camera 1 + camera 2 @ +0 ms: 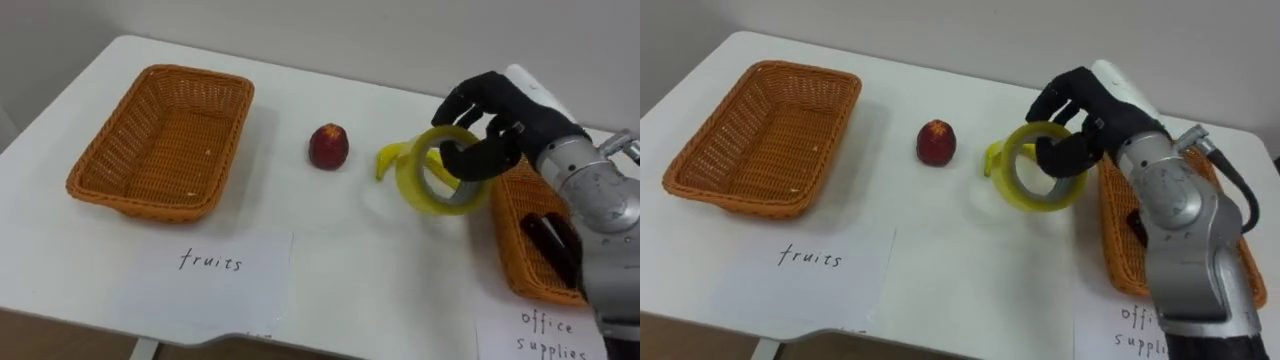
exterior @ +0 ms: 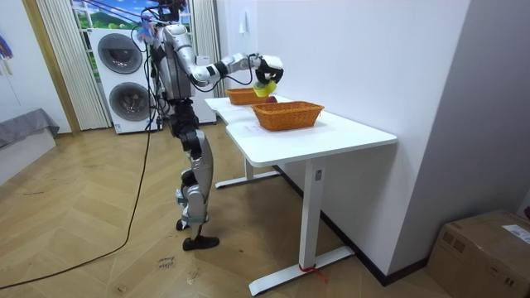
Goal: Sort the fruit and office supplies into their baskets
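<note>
In the left eye view the right robot hand (image 1: 490, 130) is clamped on a yellow tape roll (image 1: 410, 185), fingers curled over the top of the ring and the thumb hooked through its hole. The roll hangs clear of the tabletop (image 1: 350, 260), just left of the right basket (image 1: 515, 250), which already holds a dark item (image 1: 550, 245). A banana (image 1: 388, 158) lies behind the roll, a red apple (image 1: 328, 147) further from that basket, and an empty left basket (image 1: 110, 140) furthest of all. The roll looks held by one side only, so I judge it could swing or slip off the thumb on the way over. Let go too early, it would strike the right basket's near rim and roll towards the banana. In the room view the robot stands upright at the tabletop's long side, this arm stretched out over it with the roll raised above the right basket's rim. In the right eye view the forearm rises from the lower right across the right basket, wrist bent so that the palm faces away from it.
</note>
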